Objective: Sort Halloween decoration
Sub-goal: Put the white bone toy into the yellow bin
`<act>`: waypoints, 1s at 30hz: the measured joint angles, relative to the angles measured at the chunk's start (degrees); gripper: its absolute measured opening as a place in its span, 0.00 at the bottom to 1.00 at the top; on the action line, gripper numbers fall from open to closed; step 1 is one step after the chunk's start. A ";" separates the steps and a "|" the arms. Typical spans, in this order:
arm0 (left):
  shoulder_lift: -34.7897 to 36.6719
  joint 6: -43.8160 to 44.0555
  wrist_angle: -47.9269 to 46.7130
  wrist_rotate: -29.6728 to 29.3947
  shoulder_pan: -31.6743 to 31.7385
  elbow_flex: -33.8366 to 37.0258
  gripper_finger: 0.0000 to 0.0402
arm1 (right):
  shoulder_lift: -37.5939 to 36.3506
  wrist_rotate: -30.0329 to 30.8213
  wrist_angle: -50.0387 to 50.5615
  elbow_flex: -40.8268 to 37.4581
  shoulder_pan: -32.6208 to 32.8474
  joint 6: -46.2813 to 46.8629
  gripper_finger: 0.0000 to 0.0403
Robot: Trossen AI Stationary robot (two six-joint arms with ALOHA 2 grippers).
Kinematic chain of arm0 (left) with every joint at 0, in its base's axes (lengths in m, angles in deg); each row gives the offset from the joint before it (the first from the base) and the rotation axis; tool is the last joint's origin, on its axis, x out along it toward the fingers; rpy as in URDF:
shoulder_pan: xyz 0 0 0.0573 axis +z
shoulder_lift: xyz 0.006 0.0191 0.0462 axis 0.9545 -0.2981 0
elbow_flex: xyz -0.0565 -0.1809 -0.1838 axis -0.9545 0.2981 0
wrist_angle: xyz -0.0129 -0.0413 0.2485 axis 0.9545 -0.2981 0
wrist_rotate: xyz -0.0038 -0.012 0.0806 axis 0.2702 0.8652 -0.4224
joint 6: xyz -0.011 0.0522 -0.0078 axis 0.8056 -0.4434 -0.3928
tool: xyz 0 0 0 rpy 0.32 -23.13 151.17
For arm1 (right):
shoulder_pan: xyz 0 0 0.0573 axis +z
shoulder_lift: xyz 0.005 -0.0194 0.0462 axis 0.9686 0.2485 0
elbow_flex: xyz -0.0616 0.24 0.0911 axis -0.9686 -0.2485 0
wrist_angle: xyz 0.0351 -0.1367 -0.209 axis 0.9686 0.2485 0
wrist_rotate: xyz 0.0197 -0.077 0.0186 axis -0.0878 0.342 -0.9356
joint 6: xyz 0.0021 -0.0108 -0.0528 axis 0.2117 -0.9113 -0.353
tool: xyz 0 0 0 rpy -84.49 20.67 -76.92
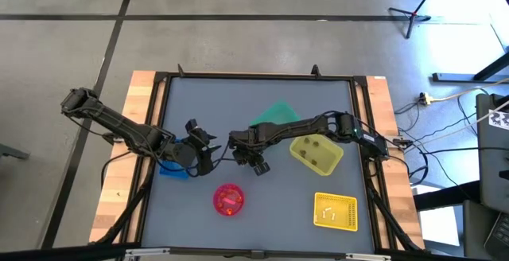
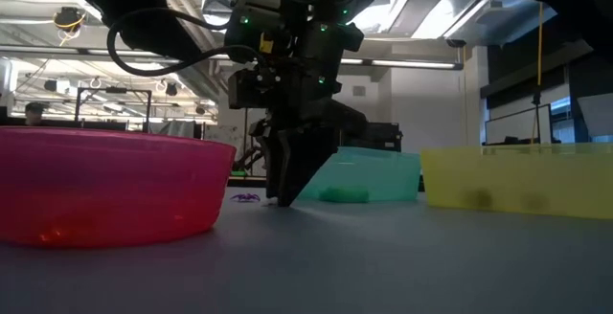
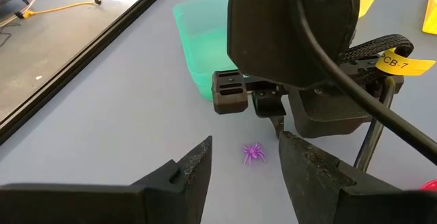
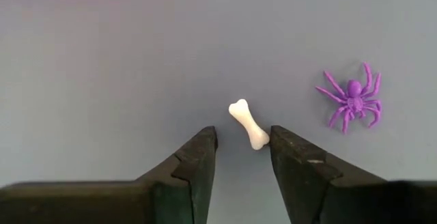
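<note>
Right hand [image 4: 242, 157] open, white bone [image 4: 248, 123] between fingertips.

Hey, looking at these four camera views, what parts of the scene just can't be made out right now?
- Blue bin, high view: mostly covered by the left arm.
- White bone, right wrist view: whether the right gripper touches it is unclear.
- Purple spider: too small to spot from above.
- Pink bowl, low view: contents only a blur through the wall.
- Yellow bin, low view: cut off by the edge.

Bone [image 4: 248, 124] between right gripper [image 4: 243, 149] fingers — spider [image 4: 353, 99] beside.
</note>
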 joint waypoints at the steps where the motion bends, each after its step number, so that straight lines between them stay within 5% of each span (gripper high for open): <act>1: 0.00 0.00 0.00 0.00 0.00 0.00 0.38 | 0.00 0.01 0.02 0.00 0.01 0.00 0.35; 16: 0.00 0.02 0.00 0.00 0.02 0.00 0.38 | 0.00 0.92 0.30 0.02 0.21 -0.02 0.15; 30: 0.00 0.00 0.00 0.00 0.00 0.00 0.38 | 0.00 0.94 -1.11 0.00 0.14 2.27 0.13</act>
